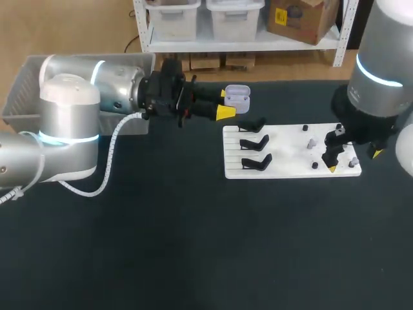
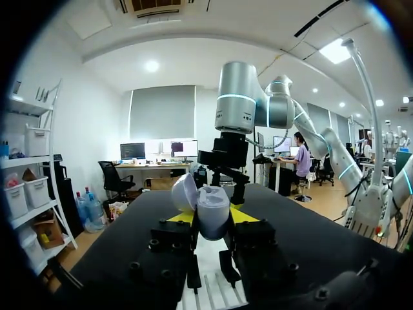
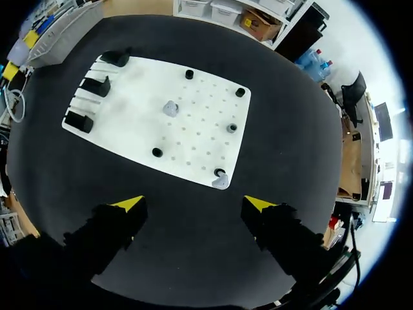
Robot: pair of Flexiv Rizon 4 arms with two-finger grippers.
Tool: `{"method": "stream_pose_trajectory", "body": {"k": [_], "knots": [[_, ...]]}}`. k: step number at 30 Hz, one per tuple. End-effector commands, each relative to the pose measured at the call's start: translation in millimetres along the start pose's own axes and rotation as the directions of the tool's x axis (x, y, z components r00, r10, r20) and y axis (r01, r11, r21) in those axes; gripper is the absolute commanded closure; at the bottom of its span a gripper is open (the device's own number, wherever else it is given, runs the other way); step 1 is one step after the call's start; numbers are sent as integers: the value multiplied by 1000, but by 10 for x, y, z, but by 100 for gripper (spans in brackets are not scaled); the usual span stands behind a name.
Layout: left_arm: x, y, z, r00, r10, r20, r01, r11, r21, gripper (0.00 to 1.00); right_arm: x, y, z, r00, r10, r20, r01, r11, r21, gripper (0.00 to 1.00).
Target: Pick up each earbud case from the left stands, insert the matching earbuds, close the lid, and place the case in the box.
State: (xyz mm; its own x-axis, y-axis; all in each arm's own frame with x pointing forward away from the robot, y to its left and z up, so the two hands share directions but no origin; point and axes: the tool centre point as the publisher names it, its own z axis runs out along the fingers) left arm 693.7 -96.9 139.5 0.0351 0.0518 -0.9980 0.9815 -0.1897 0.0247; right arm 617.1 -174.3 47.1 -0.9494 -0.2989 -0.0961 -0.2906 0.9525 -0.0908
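Gripping the earbud case point(image 1: 237, 97) between both yellow tips, lid hinged open, the left end effector point(image 1: 226, 103) holds it clear above the black worktop point(image 1: 193, 245), just past the far corner of the white board point(image 1: 290, 158) and near the three black stands point(image 1: 255, 142). Over the board's opposite end hangs the right end effector point(image 3: 193, 203), fingers spread wide and nothing between them. One grey earbud point(image 3: 221, 181) lies at the board's edge just ahead of it, another point(image 3: 170, 108) lies nearer the middle, and a grey box point(image 1: 19, 84) sits at the worktop's far left.

earbud case point(image 1: 237, 95): glossy smooth plastic | board point(image 1: 287, 155): matt white plastic | table point(image 1: 193, 245): matt black
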Motion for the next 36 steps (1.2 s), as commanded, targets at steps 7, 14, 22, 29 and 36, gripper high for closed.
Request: {"method": "stream_pose_trajectory", "body": {"k": [7, 14, 22, 29, 36], "knots": [[5, -19, 0, 1000, 3, 1, -3, 1000, -5, 100, -102, -91, 169, 999, 37, -1, -37, 999, 29, 51], [5, -19, 0, 1000, 3, 1, -3, 1000, -5, 100, -113, -124, 241, 999, 43, -7, -42, 997, 59, 54], [5, -19, 0, 1000, 3, 1, -3, 1000, -5, 100, -94, -164, 303, 999, 50, -14, -49, 996, 78, 55], [5, -19, 0, 1000, 3, 1, -3, 1000, -5, 100, -104, -204, 343, 998, 63, -12, -62, 995, 79, 58], [5, -19, 0, 1000, 3, 1, -3, 1000, -5, 100, -121, -226, 366, 997, 70, -12, -69, 995, 76, 62]]}}
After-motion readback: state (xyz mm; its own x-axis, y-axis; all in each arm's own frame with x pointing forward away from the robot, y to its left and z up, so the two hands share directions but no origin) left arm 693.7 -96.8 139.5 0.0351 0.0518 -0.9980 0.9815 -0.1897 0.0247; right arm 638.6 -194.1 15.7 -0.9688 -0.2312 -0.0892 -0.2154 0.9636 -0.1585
